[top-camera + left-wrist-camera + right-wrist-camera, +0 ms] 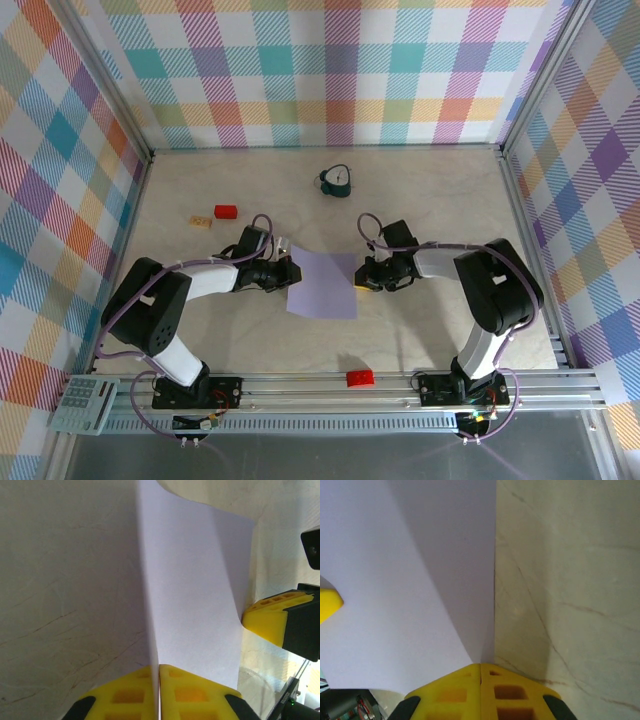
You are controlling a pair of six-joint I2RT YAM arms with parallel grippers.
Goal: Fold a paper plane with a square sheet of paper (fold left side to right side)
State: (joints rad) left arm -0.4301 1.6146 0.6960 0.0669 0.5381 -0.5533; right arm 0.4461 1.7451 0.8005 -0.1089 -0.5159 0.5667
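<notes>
The square sheet of paper (322,285) is pale lavender and lies mid-table between the two arms, still an unfolded square. My left gripper (290,272) holds its left edge. In the left wrist view the yellow fingers (190,692) are pressed together, and the sheet (195,590) runs from between them and bows upward. My right gripper (358,277) is at the right edge. In the right wrist view its jaws (480,667) are shut where the sheet's (395,605) lifted edge meets them. Each wrist view catches the other gripper's yellow fingertip (267,620) across the paper.
A dark teal clock-like object (337,180) stands at the back centre. A red block (225,211) and a tan block (201,221) lie back left. Another red block (359,377) sits by the front rail, and a grey keypad (85,403) is at the front left corner.
</notes>
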